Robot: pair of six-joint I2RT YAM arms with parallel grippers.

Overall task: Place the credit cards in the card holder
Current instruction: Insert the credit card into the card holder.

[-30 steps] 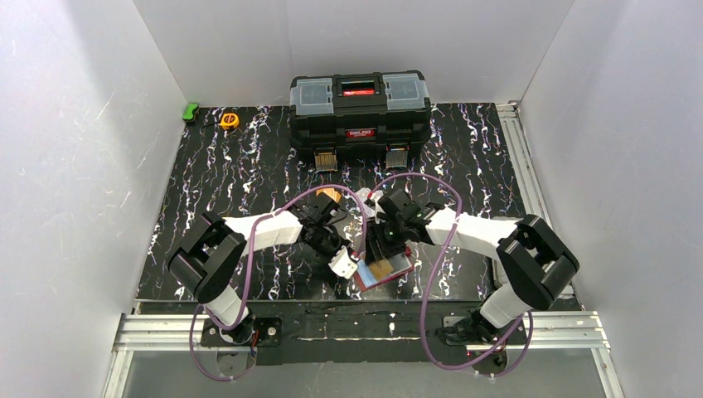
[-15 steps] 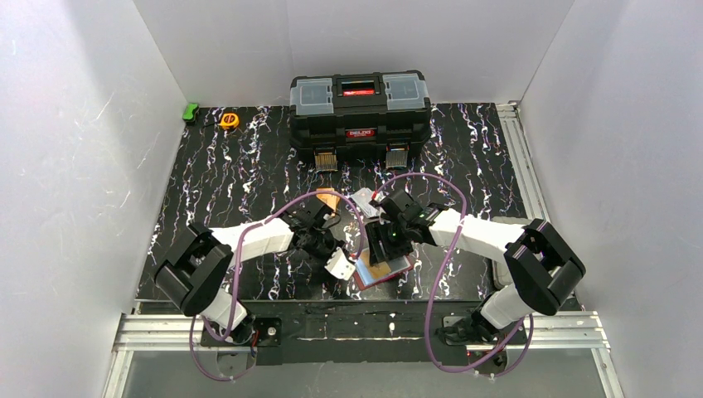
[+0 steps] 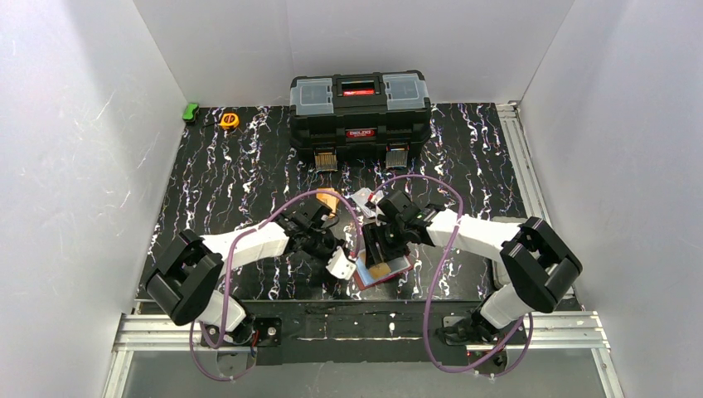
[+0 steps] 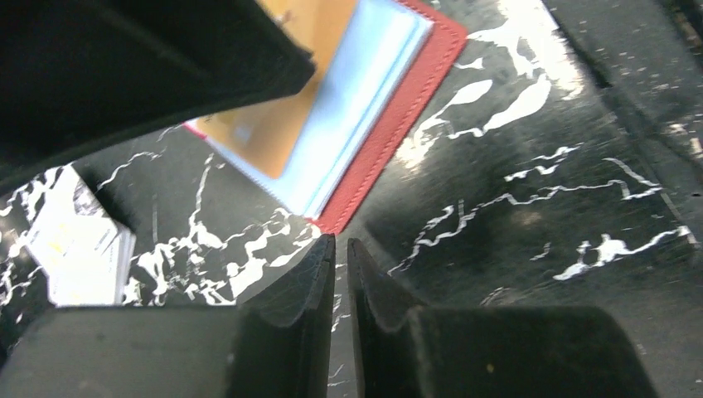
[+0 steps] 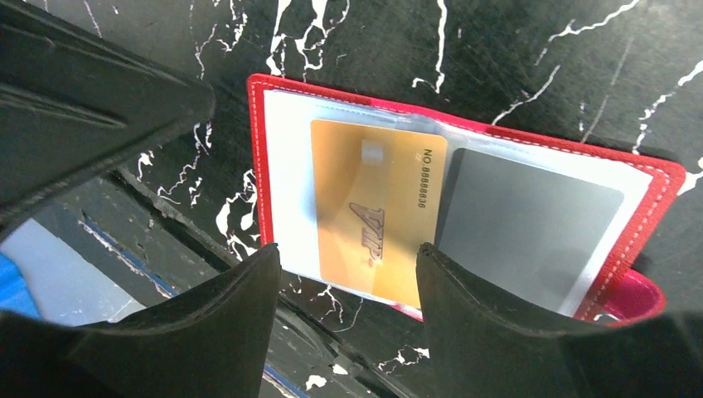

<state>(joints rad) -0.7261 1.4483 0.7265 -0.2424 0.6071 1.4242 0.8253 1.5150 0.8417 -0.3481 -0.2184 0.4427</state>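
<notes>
left gripper (image 4: 340, 246) idling shut, empty | right gripper (image 5: 348, 253) hovering open over card holder (image 5: 255, 149) | card (image 5: 377, 199) seeming stiff, slick: pinch edges

White-black arms (image 3: 249, 243), purple cables (image 3: 425, 308), black fingers (image 5: 497, 332)

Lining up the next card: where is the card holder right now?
Top view: the card holder lies open near the front edge of the table, about centre, under the right gripper, with the left gripper just left of it.
</notes>
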